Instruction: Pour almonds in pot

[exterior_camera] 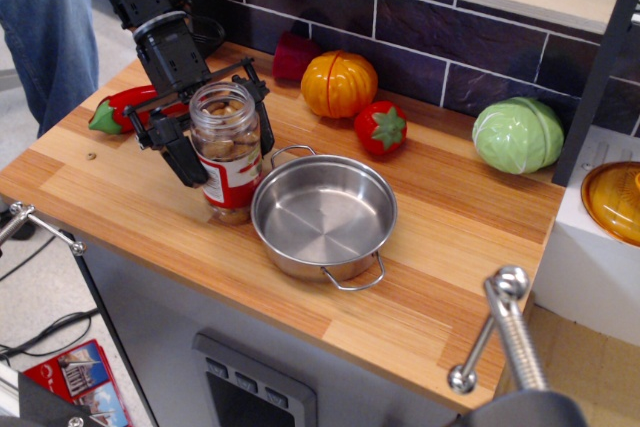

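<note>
Wooden counter and what is carried on it

The wooden counter [440,277] is occupied near its middle by the pot [324,215]. Touching or just left of the pot, the jar of almonds [226,152] is stood upright. Behind the pot, by the tiled wall, an orange pumpkin [339,83], a red cup [296,56] and a tomato [380,128] are placed. Far right of the pot a green cabbage [517,134] is seen; far left, a red pepper [120,109].
</note>
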Tool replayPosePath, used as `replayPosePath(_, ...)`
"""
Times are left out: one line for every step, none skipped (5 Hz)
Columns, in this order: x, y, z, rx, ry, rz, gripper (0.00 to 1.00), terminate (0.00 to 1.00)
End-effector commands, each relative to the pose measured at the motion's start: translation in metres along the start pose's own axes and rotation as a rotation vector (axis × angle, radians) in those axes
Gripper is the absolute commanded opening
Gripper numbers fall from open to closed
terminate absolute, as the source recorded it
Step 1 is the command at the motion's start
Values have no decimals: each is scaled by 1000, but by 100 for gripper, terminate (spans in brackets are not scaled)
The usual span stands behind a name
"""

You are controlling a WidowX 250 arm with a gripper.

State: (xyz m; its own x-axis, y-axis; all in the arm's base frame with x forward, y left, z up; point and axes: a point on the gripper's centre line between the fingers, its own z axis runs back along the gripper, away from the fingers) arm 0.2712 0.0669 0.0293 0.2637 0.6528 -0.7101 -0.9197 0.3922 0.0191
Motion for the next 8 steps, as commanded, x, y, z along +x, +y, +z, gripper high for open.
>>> replayPosePath(-5,5,28,-46,-121,71,0,0)
replayPosePath(-21,3,55,-68,-309,145,0,0)
replayPosePath(-44,-5,70,-111,-465,238,0,0)
replayPosePath(-60,-18,70,-172,-611,264,0,0)
replayPosePath(-73,-38,62,-242,-748,289,0,0)
replayPosePath(-70,-46,52,-256,-947,307,0,0)
replayPosePath(-55,-45,46,-252,-1143,315,0,0)
replayPosePath(-48,-43,40,-232,-1285,282,0,0)
